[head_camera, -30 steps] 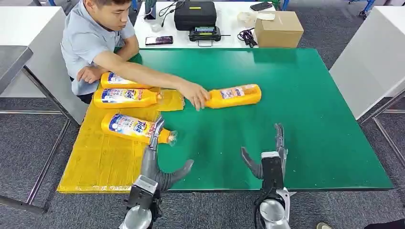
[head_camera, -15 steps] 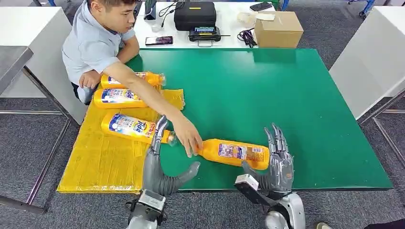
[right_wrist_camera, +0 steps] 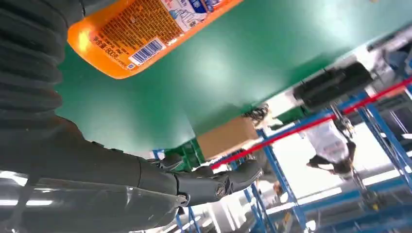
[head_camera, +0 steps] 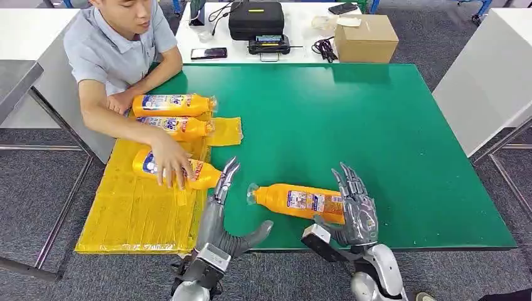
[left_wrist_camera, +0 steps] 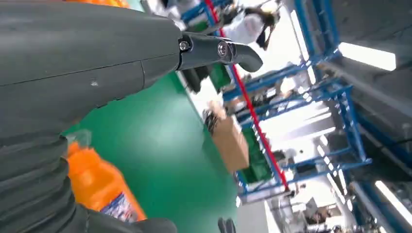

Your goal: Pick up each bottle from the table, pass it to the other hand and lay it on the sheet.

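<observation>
My right hand (head_camera: 356, 210) is cupping the base end of the bottle (head_camera: 300, 200) on the green table (head_camera: 389, 125), fingers (head_camera: 351, 182) spread and reaching up past it, thumb lying along its near side. I am touching it but not clamping: the right wrist view is showing the label and base just above my thumb, with open table between thumb and fingers. My left hand (head_camera: 223, 216) is hanging open and holding nothing, fingers (head_camera: 224, 179) pointing up toward the sheet and thumb splayed toward the bottle's cap.

The bottle is lying on its side between my two hands, cap toward my left hand and base against my right palm. It is round and smooth, so I am judging that closing on the very end may squirt it toward the cap or set it rolling away. A grip that far from the middle may also let the heavy body droop as I am lifting, spoiling the pass.

Just beyond my left fingers, a person's hand (head_camera: 168, 164) is resting on a bottle on the yellow sheet (head_camera: 135, 213), beside two other bottles. If I am swinging across while that hand is there, I may be striking it or knocking those bottles.
</observation>
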### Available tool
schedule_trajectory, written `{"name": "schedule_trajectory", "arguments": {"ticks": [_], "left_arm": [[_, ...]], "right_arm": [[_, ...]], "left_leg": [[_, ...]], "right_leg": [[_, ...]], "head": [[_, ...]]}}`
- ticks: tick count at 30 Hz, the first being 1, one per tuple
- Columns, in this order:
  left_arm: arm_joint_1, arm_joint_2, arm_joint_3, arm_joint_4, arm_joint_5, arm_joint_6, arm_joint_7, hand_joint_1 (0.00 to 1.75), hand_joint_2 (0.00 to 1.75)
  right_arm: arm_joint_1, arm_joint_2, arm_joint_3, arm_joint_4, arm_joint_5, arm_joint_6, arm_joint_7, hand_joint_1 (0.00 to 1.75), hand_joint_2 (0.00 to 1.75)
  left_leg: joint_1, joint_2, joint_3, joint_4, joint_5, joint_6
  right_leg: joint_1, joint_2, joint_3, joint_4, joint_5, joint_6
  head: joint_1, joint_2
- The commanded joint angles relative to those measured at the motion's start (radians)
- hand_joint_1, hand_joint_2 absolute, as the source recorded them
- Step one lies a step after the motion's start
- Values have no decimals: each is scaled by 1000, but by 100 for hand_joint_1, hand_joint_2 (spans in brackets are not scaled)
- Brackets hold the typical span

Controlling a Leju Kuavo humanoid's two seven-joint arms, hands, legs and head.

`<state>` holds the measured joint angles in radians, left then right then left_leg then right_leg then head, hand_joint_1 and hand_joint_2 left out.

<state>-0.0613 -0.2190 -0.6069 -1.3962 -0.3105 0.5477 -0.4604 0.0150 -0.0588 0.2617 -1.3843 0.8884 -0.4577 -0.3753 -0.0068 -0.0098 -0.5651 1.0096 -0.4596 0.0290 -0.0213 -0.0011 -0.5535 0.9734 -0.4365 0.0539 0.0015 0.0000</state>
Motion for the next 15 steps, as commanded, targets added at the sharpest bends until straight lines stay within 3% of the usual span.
{"name": "schedule_trajectory", "arguments": {"ticks": [1,8,10,15], "left_arm": [[-43,29,-28,51,31,-44,23,0,175],[-56,30,-30,53,53,-79,33,0,175],[-55,30,-24,52,54,-82,35,0,175],[-68,26,-24,63,53,-93,39,0,175]], "right_arm": [[-96,-40,31,143,-8,38,19,0,175],[-156,-38,33,229,-40,124,42,0,175],[-175,-47,40,257,-82,219,62,0,175],[-199,-49,32,314,-90,213,57,0,175]], "left_leg": [[2,2,2,-1,0,-3],[2,4,3,-1,0,-3],[2,3,2,-1,0,-2],[1,2,2,-1,0,-2]], "right_leg": [[2,1,2,-2,1,-3],[3,3,3,-2,2,-3],[2,2,2,-2,1,-3],[1,2,1,-1,1,-2]], "head": [[0,0],[0,0],[0,0],[0,0]]}}
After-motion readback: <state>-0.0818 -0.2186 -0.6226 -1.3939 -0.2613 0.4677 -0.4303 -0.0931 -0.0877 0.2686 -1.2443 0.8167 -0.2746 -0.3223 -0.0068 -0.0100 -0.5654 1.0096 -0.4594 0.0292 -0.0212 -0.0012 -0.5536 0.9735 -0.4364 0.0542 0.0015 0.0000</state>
